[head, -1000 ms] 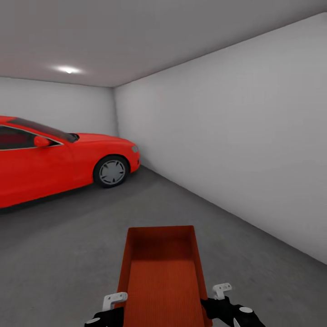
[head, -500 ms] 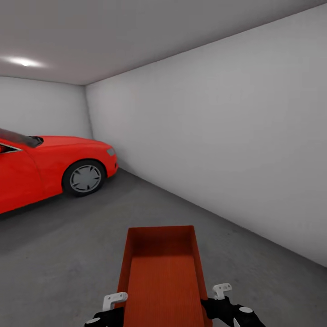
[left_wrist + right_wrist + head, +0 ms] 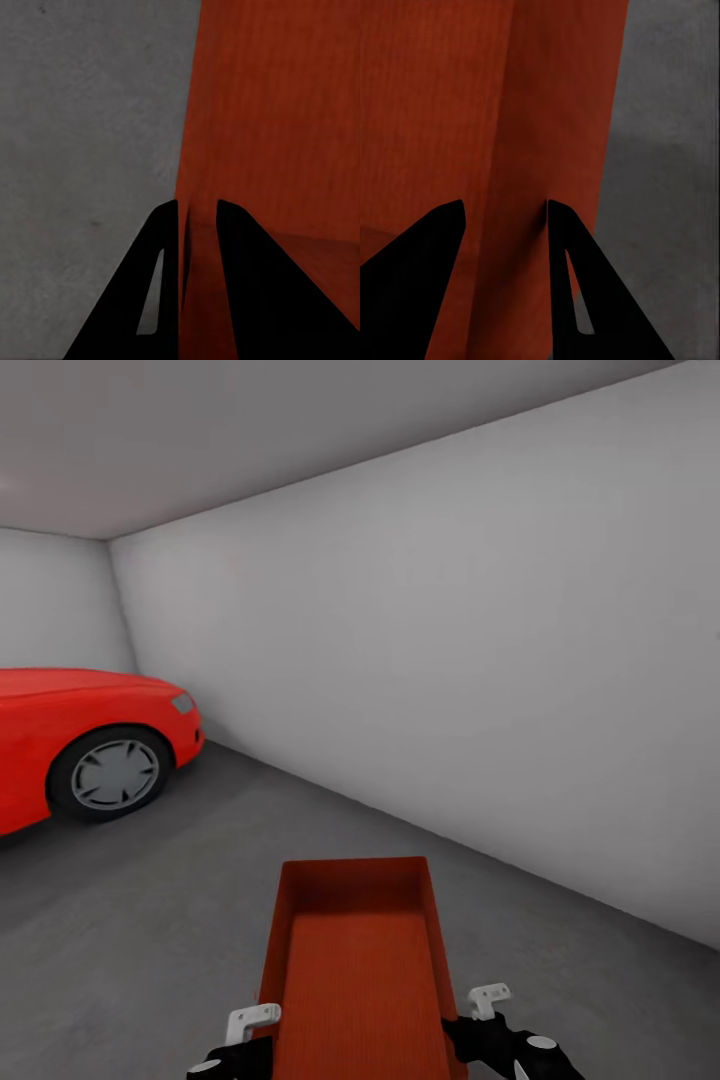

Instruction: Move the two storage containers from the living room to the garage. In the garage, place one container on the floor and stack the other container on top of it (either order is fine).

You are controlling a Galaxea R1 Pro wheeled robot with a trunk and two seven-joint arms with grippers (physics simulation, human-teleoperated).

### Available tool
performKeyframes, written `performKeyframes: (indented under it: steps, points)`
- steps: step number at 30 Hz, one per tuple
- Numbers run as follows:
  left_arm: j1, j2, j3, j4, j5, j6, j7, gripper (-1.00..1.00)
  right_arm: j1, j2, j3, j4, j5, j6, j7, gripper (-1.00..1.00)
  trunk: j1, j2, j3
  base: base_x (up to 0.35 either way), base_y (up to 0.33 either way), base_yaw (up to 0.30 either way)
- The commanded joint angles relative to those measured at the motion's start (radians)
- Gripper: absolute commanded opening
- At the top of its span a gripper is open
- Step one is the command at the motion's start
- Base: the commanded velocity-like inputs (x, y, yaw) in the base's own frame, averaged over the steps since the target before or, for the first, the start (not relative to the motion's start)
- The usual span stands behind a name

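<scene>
Head: storage container [image 3: 355, 970] carried near centre, between left gripper [image 3: 240, 1040] and right gripper [image 3: 495, 1025], over the garage floor [image 3: 150, 920]. Red car [image 3: 85, 745] far left, pale wall [image 3: 480, 690] right.
Left wrist: fingers [image 3: 232, 277] pinching the container's left wall.
Right wrist: fingers [image 3: 566, 277] straddle the right wall; pinched.
Risk: thin walls could slip if the base jolts or clips the wall.

Red car [image 3: 85, 745] parked at far left, as I look ahead.
Its front wheel [image 3: 108, 773] faces me; a plain pale wall [image 3: 450, 680] runs along the right.
</scene>
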Motion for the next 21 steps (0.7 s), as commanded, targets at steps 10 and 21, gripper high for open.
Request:
performKeyframes:
  steps: [10,21]
  points:
    - [0.0,-0.001,0.002,-0.004,-0.039,-0.073,0.015,-1.0,-0.001,0.001,-0.006,0.001,-0.041,0.007,0.047,-1.0,0.001,-0.001,-0.002,0.177,0.0,-0.294]
    - [0.0,-0.001,0.002,-0.004,-0.039,-0.073,0.015,-1.0,-0.001,0.001,-0.006,0.001,-0.041,0.006,0.047,-1.0,0.001,-0.001,-0.002,0.001,0.0,-0.292]
